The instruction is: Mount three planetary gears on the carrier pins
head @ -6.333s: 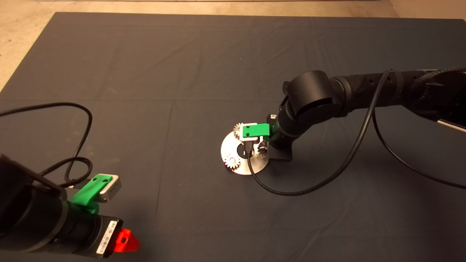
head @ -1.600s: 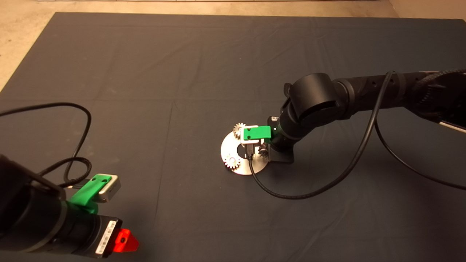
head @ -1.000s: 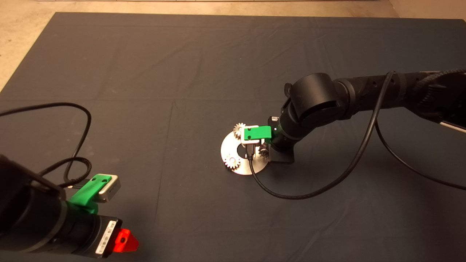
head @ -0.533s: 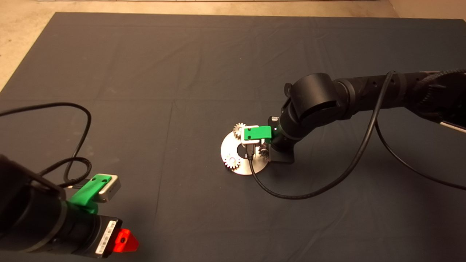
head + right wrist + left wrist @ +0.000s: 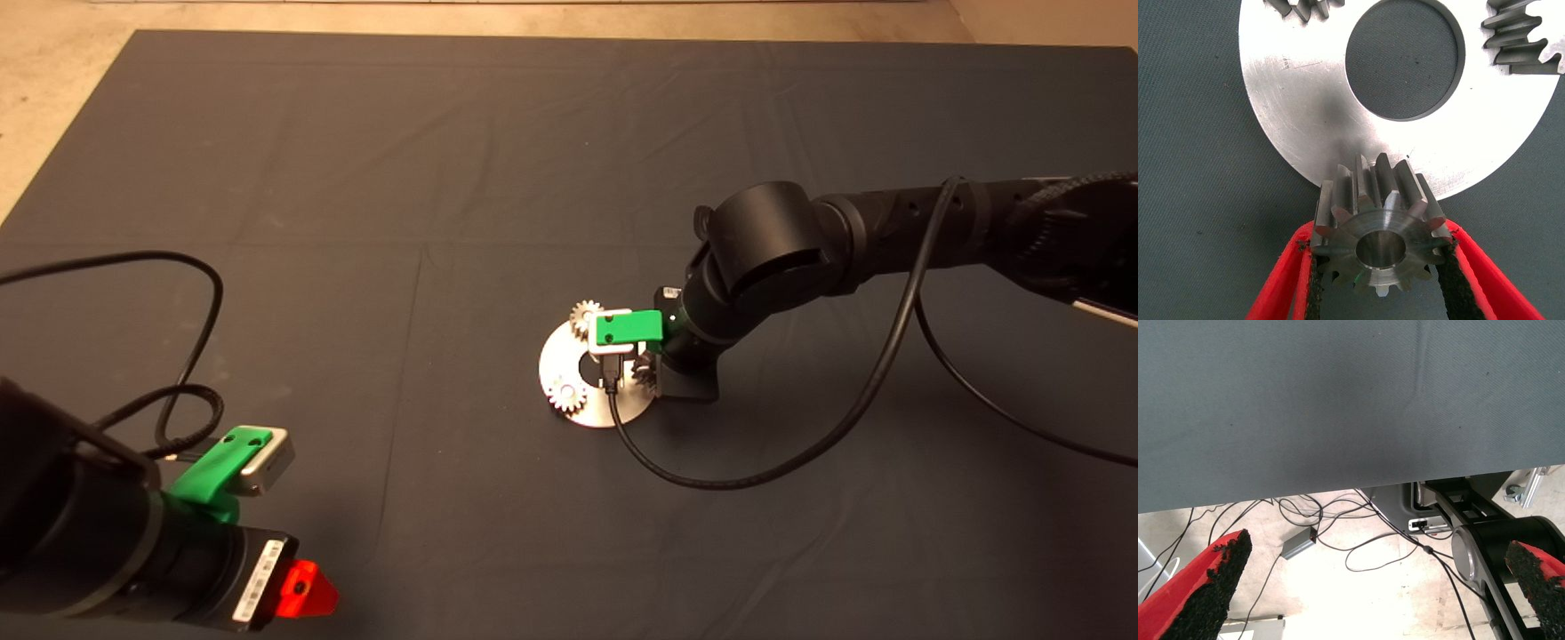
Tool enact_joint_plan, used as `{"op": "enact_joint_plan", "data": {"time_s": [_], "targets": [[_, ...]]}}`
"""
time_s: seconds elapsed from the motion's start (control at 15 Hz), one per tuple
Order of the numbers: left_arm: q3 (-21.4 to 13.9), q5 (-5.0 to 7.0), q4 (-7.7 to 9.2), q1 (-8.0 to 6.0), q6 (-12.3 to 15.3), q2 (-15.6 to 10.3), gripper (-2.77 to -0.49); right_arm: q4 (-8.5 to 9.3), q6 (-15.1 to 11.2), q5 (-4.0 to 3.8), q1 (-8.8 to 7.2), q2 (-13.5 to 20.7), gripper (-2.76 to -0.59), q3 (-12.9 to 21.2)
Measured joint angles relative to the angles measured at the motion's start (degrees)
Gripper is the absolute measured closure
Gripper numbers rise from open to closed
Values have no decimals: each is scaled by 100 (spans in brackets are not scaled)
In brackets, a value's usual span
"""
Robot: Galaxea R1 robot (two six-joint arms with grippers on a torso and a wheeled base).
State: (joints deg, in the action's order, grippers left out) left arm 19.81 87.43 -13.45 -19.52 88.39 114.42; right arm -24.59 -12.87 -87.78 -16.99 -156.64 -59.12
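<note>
Your right gripper [image 5: 1381, 267] is closed on the 3rd gear [image 5: 1379, 230], its fingers [image 5: 1288, 280] pressed against opposite sides of the toothed rim. The gear's bore faces the wrist camera, so its axis runs along the fingers, pointing down at the disc [image 5: 1311, 113]. The gear sits over the disc's outer edge, on the side nearest your arm. The pin it needs is not visible — the gear hides that spot, so you cannot tell whether the bore is already on the pin or merely above it. That alignment of bore to pin is what the next move likely depends on: if it is off, the gear will probably jam or tip rather than drop.

The other 2 gears [image 5: 566, 394] [image 5: 584, 314] already sit on the disc [image 5: 556, 360], spaced around its centre hole, on the side away from your right gripper [image 5: 642, 373].

Your left gripper [image 5: 302, 591] is parked at the counter's near left corner, well apart from the disc. Its fingers [image 5: 1211, 577] stand wide apart and hold nothing.
</note>
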Motion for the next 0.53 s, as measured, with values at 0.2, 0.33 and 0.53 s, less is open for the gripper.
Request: {"op": "enact_joint_plan", "data": {"time_s": [0.2,0.33,0.53], "targets": [[0,0,2,-2,0,2,-276,0,0,-1,2,0,-102,2],[0,0,5,-2,0,2,-276,0,0,-2,4,0,-102,2],[0,0,5,-2,0,1,-276,-2,0,-1,9,5,-102,2]]}}
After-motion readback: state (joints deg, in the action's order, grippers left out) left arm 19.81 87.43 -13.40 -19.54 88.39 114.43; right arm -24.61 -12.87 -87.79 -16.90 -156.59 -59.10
